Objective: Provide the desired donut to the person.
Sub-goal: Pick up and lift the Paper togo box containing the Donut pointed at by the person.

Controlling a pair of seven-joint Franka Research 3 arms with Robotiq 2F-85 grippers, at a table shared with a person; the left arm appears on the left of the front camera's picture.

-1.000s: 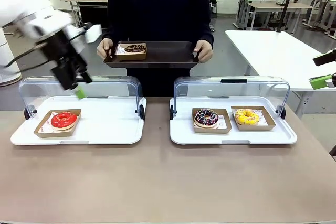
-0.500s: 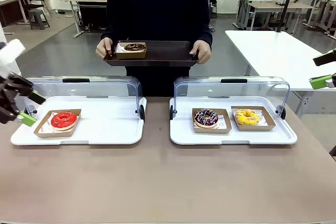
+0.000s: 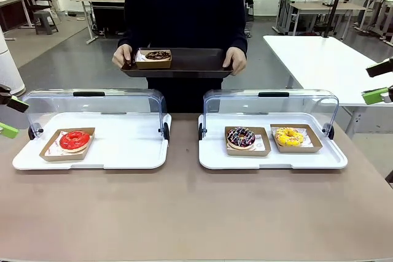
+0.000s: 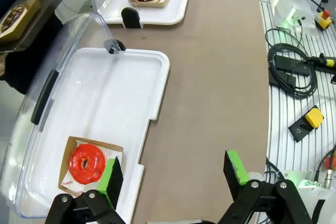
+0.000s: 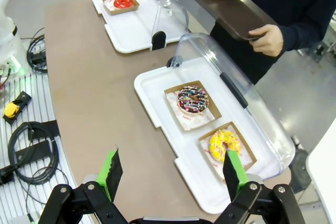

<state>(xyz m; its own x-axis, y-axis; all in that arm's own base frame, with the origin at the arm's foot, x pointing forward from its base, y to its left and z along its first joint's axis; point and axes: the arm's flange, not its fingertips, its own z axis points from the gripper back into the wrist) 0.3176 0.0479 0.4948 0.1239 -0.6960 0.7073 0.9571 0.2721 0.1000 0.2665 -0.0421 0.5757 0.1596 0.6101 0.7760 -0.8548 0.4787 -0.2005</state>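
Observation:
The person (image 3: 184, 10) stands at the far side and holds a dark tray (image 3: 196, 64) with both hands; a chocolate donut (image 3: 158, 56) in a cardboard box lies on it. A red donut (image 3: 74, 140) sits in the left white tray (image 3: 123, 151). A sprinkled chocolate donut (image 3: 241, 137) and a yellow donut (image 3: 288, 135) sit in the right white tray (image 3: 270, 161). My left gripper (image 3: 9, 116) hangs open at the picture's far left, beside the left tray. My right gripper (image 3: 377, 82) is open at the far right edge. Both hold nothing.
Both trays have clear lids (image 3: 92, 105) swung up at the back. In the left wrist view my open gripper (image 4: 173, 174) hovers over the table edge near the red donut (image 4: 86, 162). Cables and a yellow switch box (image 4: 307, 121) lie beside the table. A white table (image 3: 325, 59) stands at right.
My left arm has swung from above the left tray out to the picture's far left edge. The person's tray with the chocolate donut holds still. The right arm has not moved.

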